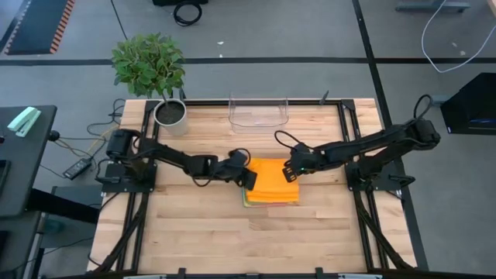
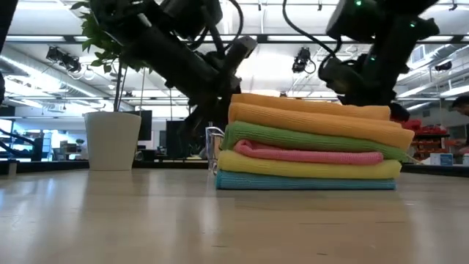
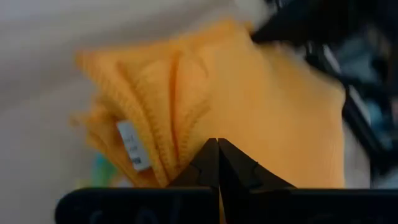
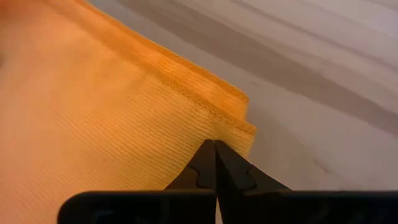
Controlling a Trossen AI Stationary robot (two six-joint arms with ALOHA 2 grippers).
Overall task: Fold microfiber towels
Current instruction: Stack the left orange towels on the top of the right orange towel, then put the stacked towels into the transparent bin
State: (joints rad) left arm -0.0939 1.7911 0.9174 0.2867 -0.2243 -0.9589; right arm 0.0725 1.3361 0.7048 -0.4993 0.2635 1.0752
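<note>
Currently you have a stack of folded towels (image 2: 311, 143) sitting mid-table: blue at the bottom, then yellow, pink, green, and two orange ones on top. Your left gripper (image 1: 246, 177) sits at the stack's left edge, fingers pressed together with nothing between them, tips just over the top orange towel (image 3: 249, 106) near its white tag (image 3: 133, 144). Your right gripper (image 1: 290, 171) is at the stack's right edge, fingers likewise closed and empty, by a corner of the orange towel. A clear bin (image 1: 258, 111) and a potted plant (image 1: 151, 70) stand along the table's far edge.

Ribbed cloth towels (image 2: 308, 139), wood table (image 1: 201, 225).
</note>
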